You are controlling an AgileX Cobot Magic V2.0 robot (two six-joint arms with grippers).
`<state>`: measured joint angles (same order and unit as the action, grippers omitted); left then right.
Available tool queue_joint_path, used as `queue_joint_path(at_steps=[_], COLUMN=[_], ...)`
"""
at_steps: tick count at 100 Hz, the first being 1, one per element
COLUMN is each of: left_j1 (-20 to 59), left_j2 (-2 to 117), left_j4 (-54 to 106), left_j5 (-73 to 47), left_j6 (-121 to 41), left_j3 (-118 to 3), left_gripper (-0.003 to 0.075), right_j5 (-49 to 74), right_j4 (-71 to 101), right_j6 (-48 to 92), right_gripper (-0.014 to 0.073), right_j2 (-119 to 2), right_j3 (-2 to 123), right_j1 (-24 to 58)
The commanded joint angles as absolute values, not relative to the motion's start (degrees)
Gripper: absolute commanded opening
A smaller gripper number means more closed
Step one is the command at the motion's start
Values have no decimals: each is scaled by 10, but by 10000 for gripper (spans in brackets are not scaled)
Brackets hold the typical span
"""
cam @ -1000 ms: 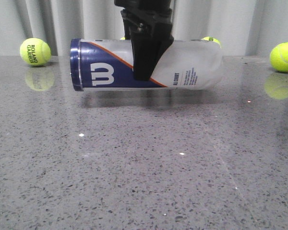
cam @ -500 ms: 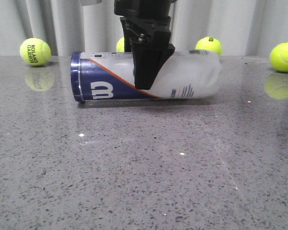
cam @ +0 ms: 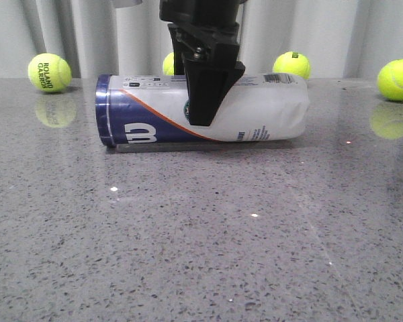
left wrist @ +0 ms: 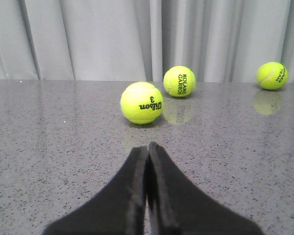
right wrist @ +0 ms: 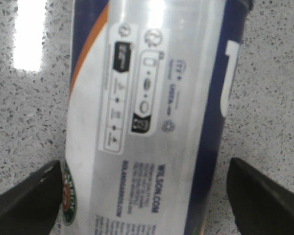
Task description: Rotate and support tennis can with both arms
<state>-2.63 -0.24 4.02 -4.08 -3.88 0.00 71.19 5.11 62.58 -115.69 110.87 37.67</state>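
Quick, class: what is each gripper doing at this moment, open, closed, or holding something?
Left gripper: closed, fingers pressed together, holding nothing.
Right gripper: open, fingers spread on either side of the tennis can, not gripping it.

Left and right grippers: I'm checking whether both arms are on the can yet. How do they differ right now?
The left gripper is shut on nothing, while the right gripper is open, its fingers astride the tennis can. The left gripper faces loose tennis balls on the table; the right gripper hangs over the can's middle. Both are black with two fingers.
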Motion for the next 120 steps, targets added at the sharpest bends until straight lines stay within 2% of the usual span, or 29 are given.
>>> queue_joint_path(at_steps=[1, 13, 34, 41, 58, 78, 90, 109, 120], left_j1=[-28, -28, -28, -28, -28, -28, -28, -28, -28], left_j2=[-21, -21, -21, -21, -21, -21, -21, -21, -21], left_j4=[45, 45, 45, 45, 38, 38, 38, 38, 38], left_j5=[6, 6, 6, 6, 5, 5, 5, 5, 5], left_j6=[-33, -33, -33, -33, -33, -33, -33, -33, -33], left_j3=[25, 25, 25, 25, 25, 25, 25, 25, 25], left_gripper=[-20, -20, -20, -20, -20, -20, -20, -20, -20], right_j5=[761, 761, 762, 762, 762, 762, 762, 753, 718], right_j4=[52, 52, 52, 52, 23, -34, -48, -77, -93], right_j6=[627, 615, 504, 426, 139, -36, -96, -150, -183], right_gripper=[663, 663, 663, 663, 663, 651, 566, 294, 176], right_j2=[-1118, -1101, -1043, -1019, -967, -895, -850, -781, -736], right_j3=[1125, 1125, 1125, 1125, 1124, 1076, 1028, 933, 871], right_j1=[376, 376, 376, 376, 375, 375, 375, 375, 375])
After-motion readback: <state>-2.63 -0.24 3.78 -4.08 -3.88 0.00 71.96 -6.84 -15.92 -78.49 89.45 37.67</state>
